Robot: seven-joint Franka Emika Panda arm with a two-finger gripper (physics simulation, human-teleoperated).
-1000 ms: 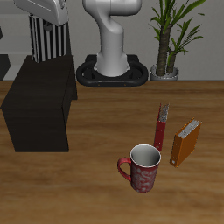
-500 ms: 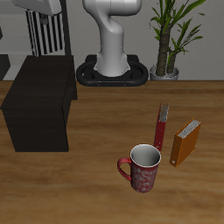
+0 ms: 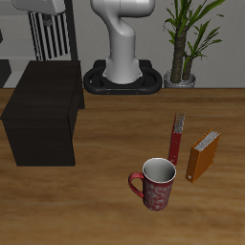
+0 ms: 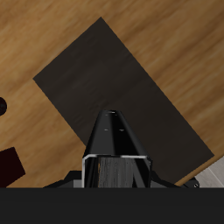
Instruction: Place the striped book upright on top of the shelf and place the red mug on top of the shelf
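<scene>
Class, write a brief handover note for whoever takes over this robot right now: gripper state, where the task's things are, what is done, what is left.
Gripper: shut on the striped book, holding it upright in the air above the back end of the shelf.
Striped book: not yet on the shelf; the wrist view shows the shelf top bare below it.
Red mug: upright on the table near the front edge, untouched, beside the red book and orange book.
Done: book picked up and carried over the shelf.
Left: set the book down upright and release it, then fetch the mug and put it on the shelf.
</scene>
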